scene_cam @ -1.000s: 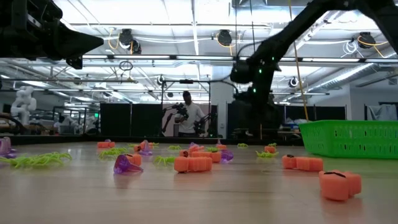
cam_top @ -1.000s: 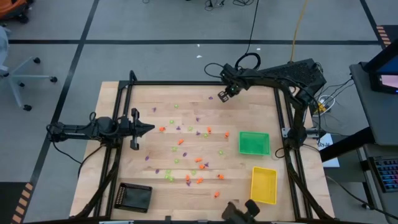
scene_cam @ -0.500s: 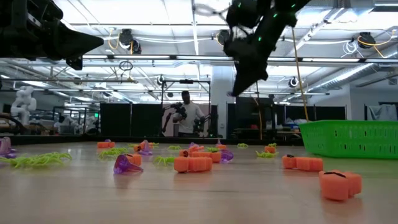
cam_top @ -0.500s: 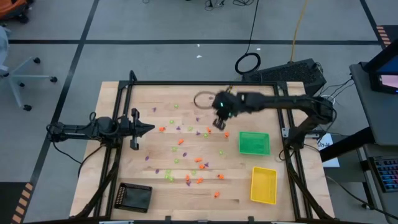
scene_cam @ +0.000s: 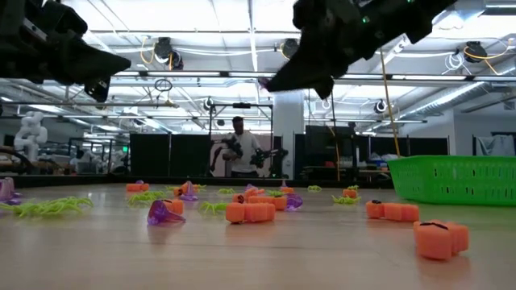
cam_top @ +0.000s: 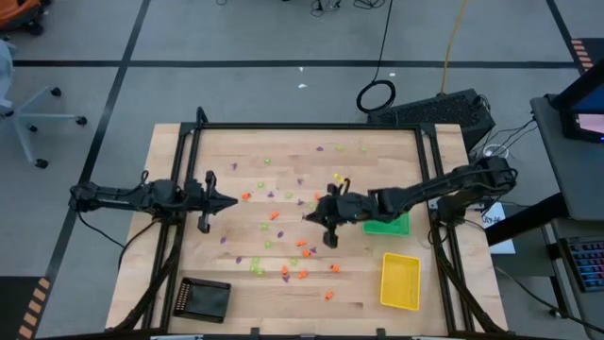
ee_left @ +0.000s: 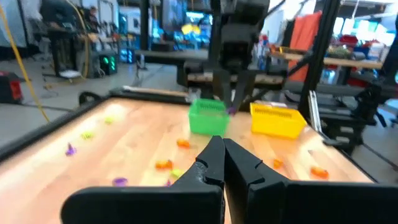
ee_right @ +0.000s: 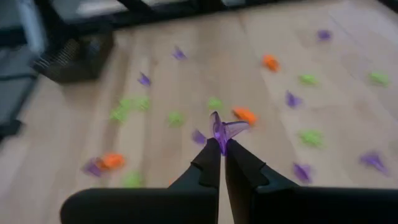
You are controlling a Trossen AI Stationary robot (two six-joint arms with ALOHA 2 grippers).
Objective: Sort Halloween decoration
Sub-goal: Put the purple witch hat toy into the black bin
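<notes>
The right gripper (ee_right: 219, 149) pinches one small purple plastic trinket (ee_right: 222, 129); the left gripper (ee_left: 222, 149) is closed, empty; three rectangular trays, perhaps thirty scattered trinkets

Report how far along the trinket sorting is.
Done: little; no sorted pieces are visible in the green tray, yellow tray or black tray. In hand: the right gripper is shut on a purple trinket above mid-table. Left: dozens of scattered trinkets. The left gripper waits shut at the left side.
</notes>
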